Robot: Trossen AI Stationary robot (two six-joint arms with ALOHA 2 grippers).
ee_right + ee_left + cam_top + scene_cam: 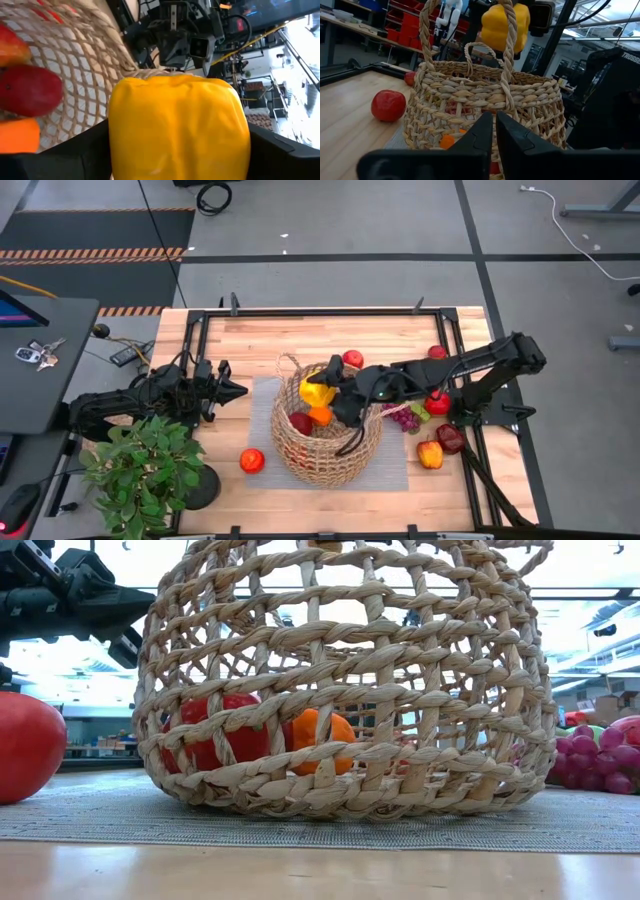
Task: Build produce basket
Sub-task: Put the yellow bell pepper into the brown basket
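Right pincer (322, 388) grips yellow pepper (316, 392) above basket (340, 463); left pincer (238, 390) closed, empty, beside basket

The basket (327, 430) sits on a mat (262, 402) at the table's (240, 340) middle, with fruit inside. A pepper (316, 391) hangs over its far rim. An apple (252, 460) lies left, grapes (405, 418) right, a plant (140, 470) near-left.
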